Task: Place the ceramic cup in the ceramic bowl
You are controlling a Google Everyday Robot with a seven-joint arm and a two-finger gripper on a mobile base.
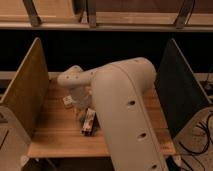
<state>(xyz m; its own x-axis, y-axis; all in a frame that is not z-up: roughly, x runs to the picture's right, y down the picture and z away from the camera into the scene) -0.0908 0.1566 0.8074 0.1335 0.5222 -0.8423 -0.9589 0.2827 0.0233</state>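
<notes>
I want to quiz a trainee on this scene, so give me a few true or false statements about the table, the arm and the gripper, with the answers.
1. A small red-and-white box lies on the light wooden table. True.
2. The upright panel at the picture's right is pale wood. False: it is dark; the tan wooden panel stands at the picture's left.
3. A reddish-orange ceramic bowl stands in plain sight at the table's front edge. False: no bowl shows; the big white robot arm covers much of the table.
4. The gripper is low over the table, just behind the box. True.
</notes>
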